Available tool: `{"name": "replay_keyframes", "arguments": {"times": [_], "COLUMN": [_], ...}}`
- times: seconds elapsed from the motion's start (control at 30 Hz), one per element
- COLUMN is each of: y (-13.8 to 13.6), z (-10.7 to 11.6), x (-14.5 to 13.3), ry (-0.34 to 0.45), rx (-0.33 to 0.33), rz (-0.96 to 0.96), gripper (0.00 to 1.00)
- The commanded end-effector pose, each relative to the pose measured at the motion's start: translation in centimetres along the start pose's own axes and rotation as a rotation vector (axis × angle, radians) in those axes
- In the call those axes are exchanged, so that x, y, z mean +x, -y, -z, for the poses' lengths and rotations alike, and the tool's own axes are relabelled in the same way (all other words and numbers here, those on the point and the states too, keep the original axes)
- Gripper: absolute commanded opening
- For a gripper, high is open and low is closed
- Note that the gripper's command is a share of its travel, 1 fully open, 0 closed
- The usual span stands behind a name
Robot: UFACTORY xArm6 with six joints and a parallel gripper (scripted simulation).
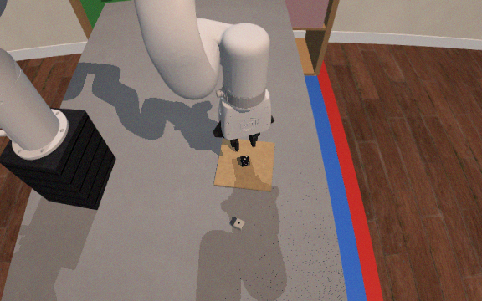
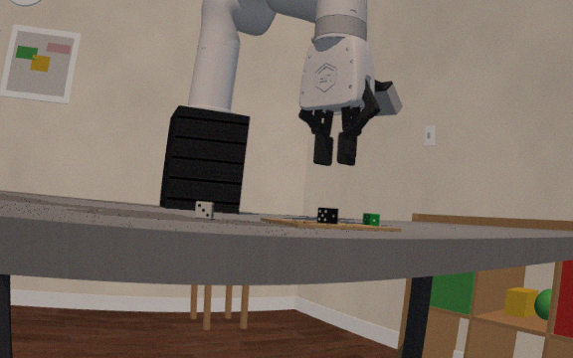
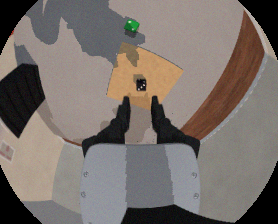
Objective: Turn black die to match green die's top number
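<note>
The black die (image 1: 245,160) (image 2: 327,215) (image 3: 141,84) lies flat near the middle of the tan mat (image 1: 264,155) (image 2: 366,228) (image 3: 162,77). Its upper face shows several white pips, too small to count surely. The green die (image 2: 371,219) (image 3: 132,25) stands on the table beyond the mat; it is hidden in the top view and its top number is not clearly readable. My gripper (image 1: 244,146) (image 2: 335,162) (image 3: 140,103) is partly open and empty, pointing down, well above the mat and the black die.
A white die (image 1: 238,223) (image 2: 204,210) lies on the grey table (image 1: 149,234) on the other side of the mat from the green die, with one pip on top. The black arm base (image 1: 61,163) (image 2: 204,159) (image 3: 20,97) stands off to the side.
</note>
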State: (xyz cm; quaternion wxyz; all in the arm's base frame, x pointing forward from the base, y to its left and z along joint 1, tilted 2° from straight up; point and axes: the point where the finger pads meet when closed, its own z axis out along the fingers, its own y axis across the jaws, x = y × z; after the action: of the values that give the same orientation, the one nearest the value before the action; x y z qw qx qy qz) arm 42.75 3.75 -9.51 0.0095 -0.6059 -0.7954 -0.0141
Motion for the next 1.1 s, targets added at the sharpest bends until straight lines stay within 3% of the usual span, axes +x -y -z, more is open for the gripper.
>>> {"name": "replay_keyframes", "arguments": {"times": [0.0,0.5,1.07], "y": [-0.2,-0.2,-0.2], "z": [0.1,-0.1,-1.9], "x": [0.0,0.0,0.0], "ry": [0.001,0.000,0.000], "rx": [-0.004,-0.004,-0.004], "rz": [0.000,0.000,0.000], "gripper": [0.36,0.36,0.36]}}
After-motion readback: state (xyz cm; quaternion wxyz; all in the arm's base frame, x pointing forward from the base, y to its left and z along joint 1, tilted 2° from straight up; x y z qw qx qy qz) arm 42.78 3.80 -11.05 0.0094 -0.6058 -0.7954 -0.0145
